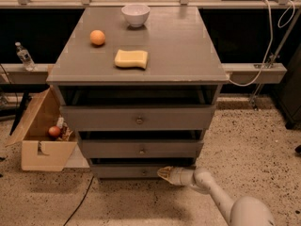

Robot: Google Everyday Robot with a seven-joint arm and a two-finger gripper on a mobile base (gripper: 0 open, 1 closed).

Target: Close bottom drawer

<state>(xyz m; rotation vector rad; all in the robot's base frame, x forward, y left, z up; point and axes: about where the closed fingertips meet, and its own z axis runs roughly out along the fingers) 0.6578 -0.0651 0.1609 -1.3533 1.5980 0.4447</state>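
- Gripper [165, 173] sits low at the foot of the grey cabinet [188, 55], at the end of the arm reaching in from bottom right.
- Tan fingertips taper to a single point: pinched together, holding nothing.
- That point sits against, or just short of, the right part of the bottom drawer [124, 172] front. Contact looks likely, but I can't confirm it.
- The bottom drawer is the lowest of three, just above the speckled floor [254, 145]. I can pick out its knob.
- State of the job, as I read it: not closed yet. A dark strip shows above the front panel, and the panel stands proud of the carcass.
- It looks only slightly out, so not much travel is left.
- Done: gripper lined up on the panel in a pushing pose. Left: drive the panel straight back until it seats.
- The push point is off-centre to the right, so the drawer may rack a bit on the way in.
- Middle drawer [141, 149] and top drawer [138, 119] also sit out with dark gaps above. Not our job.
- On the cabinet top: white bowl [135, 14], orange [97, 37], yellow sponge [131, 59]. All are well clear of the action.
- An open cardboard box [37, 147] stands on the floor to the cabinet's left.
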